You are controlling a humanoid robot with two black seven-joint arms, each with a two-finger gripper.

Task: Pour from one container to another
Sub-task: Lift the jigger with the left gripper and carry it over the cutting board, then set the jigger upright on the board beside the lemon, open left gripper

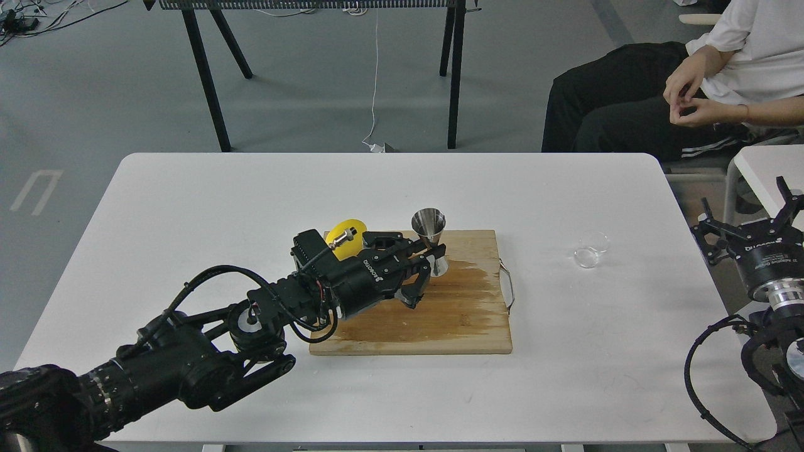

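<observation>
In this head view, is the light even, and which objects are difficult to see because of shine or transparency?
Head view: soft, even light with only faint shadows on the white table; the steel jigger shows bright reflections; the clear glass cup nearly fades into the tabletop; the dark left gripper loses detail, though its jaws look nearly shut around the jigger; a wet patch darkens the cutting board.

The jigger (pixel 429 240) at frame centre is polished, mirror-bright steel, held in the left gripper above a wooden board (pixel 440 307) with visible grain and a darker, seemingly wet patch. At right, the cup (pixel 591 249) is clear thin glass on a smooth matt white tabletop (pixel 251 201).
</observation>
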